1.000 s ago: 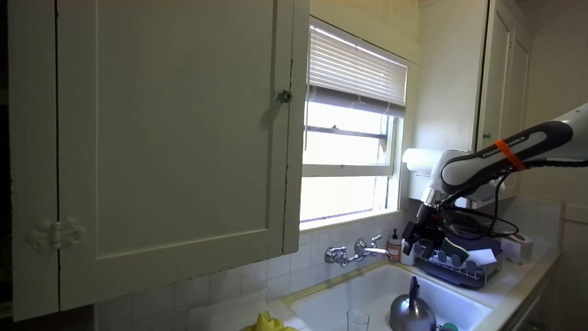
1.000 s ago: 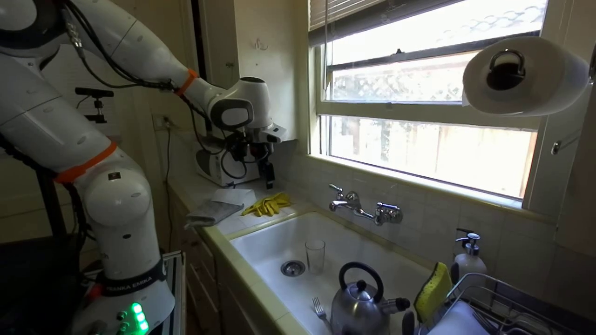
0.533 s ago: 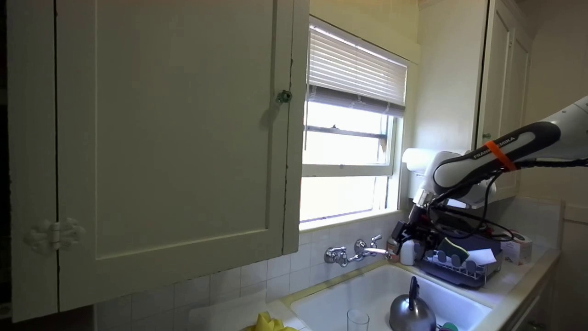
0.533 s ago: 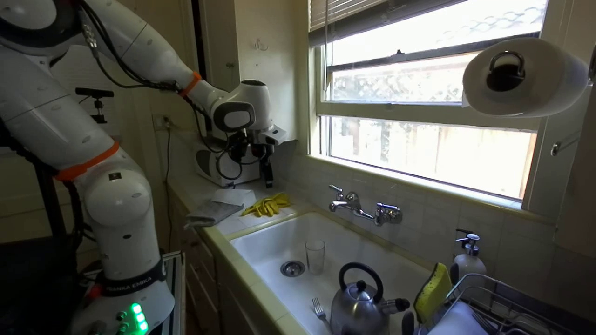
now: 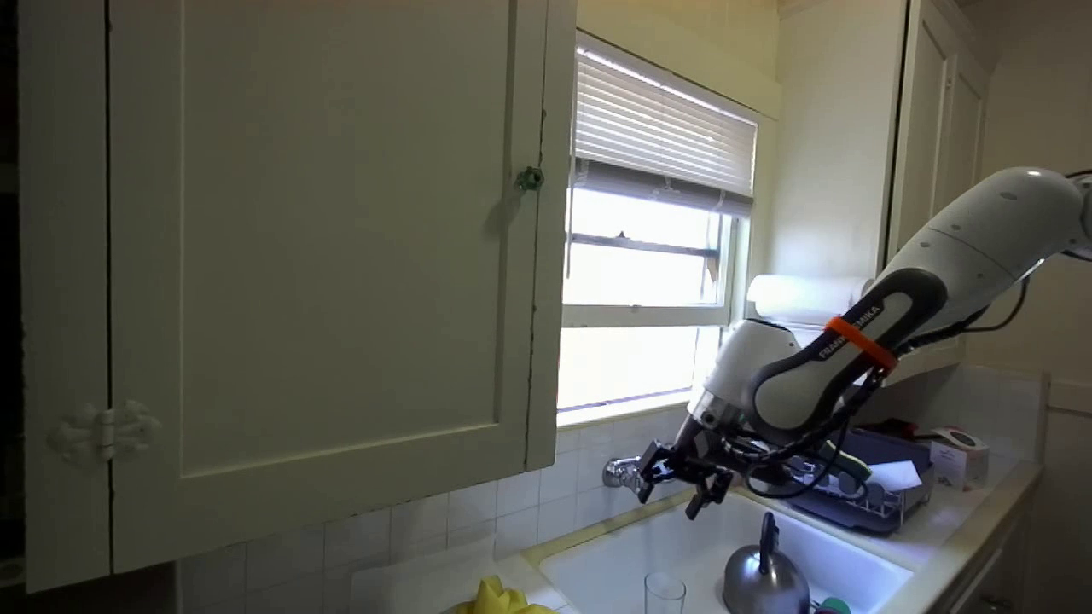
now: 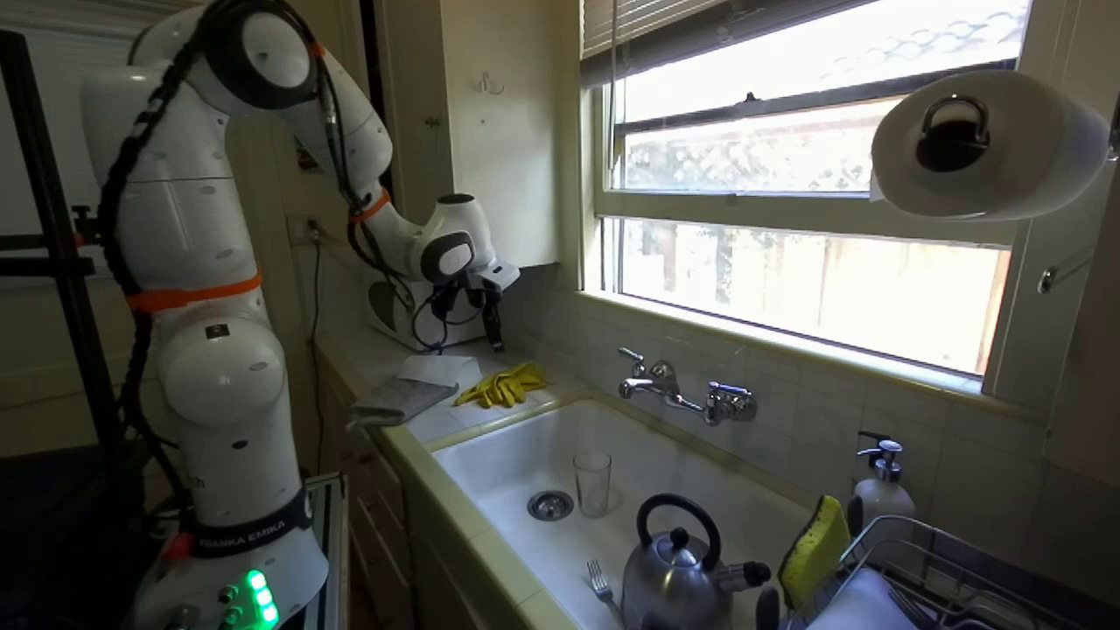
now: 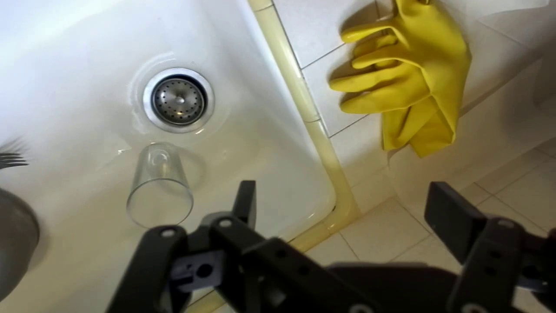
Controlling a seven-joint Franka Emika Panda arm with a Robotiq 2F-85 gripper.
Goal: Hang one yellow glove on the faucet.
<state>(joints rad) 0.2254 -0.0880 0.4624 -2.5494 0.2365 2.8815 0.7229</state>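
The yellow glove (image 7: 434, 61) lies limp on the white tiled counter beside the sink in the wrist view, with its fingers toward the sink. Yellow fingers overlap there, so I cannot tell the two gloves apart. The yellow pile also shows in both exterior views (image 6: 503, 385) (image 5: 499, 597), cut off in one. The silver faucet (image 6: 681, 399) is on the wall above the sink; in an exterior view my gripper hides most of it (image 5: 619, 473). My gripper (image 7: 347, 202) is open and empty, above the sink corner and counter, apart from the glove and faucet (image 5: 670, 505) (image 6: 495, 343).
The sink (image 7: 243, 143) holds a clear glass (image 7: 160, 191), a kettle (image 6: 678, 577) and a fork (image 6: 599, 579). A grey cloth (image 6: 402, 401) lies beside the gloves. A dish rack (image 5: 853, 499), a sponge (image 6: 812, 551) and a soap bottle (image 6: 884, 494) stand at the sink's far end.
The arm has lowered and shifted. In an exterior view the gripper moved left across the faucet; in an exterior view it shifted slightly left. The gloves and faucet have not moved.
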